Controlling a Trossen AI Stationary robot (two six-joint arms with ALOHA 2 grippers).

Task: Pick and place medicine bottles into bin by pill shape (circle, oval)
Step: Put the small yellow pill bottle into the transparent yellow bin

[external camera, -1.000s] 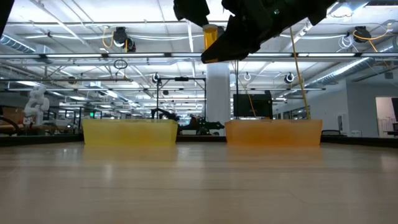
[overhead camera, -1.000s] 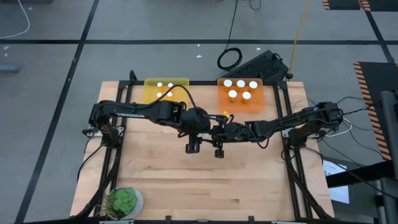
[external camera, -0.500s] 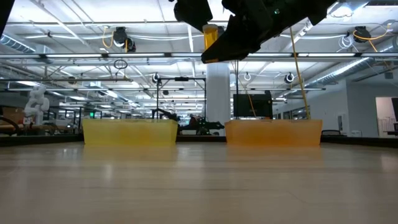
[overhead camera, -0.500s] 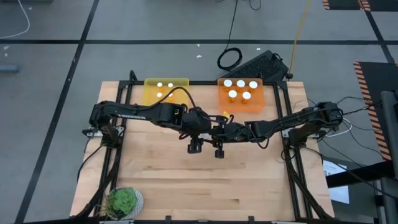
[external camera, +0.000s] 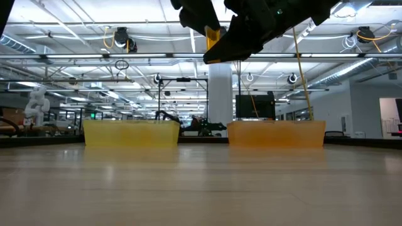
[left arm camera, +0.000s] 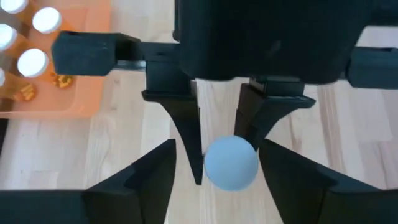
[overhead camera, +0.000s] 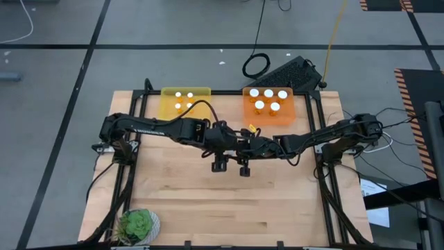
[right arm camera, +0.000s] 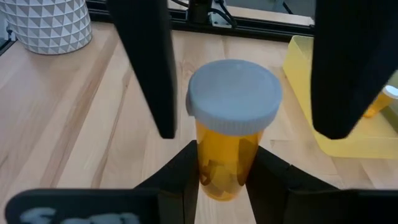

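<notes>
Midair, right gripper point(right arm camera: 222, 171) clamped on bottle point(right arm camera: 229, 130), left gripper point(left arm camera: 214, 171) spread around its cap point(left arm camera: 231, 163), pill shape unreadable

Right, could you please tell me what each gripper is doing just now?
Left gripper: open, fingers either side of the bottle.
Right gripper: shut on the bottle.

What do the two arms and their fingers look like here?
Both the left arm and the right arm are dark, slim, jointed links with a thin black cable looping over the left one. Fingers are flat, matte black blades tapering toward the tips; no markings are legible.
</notes>
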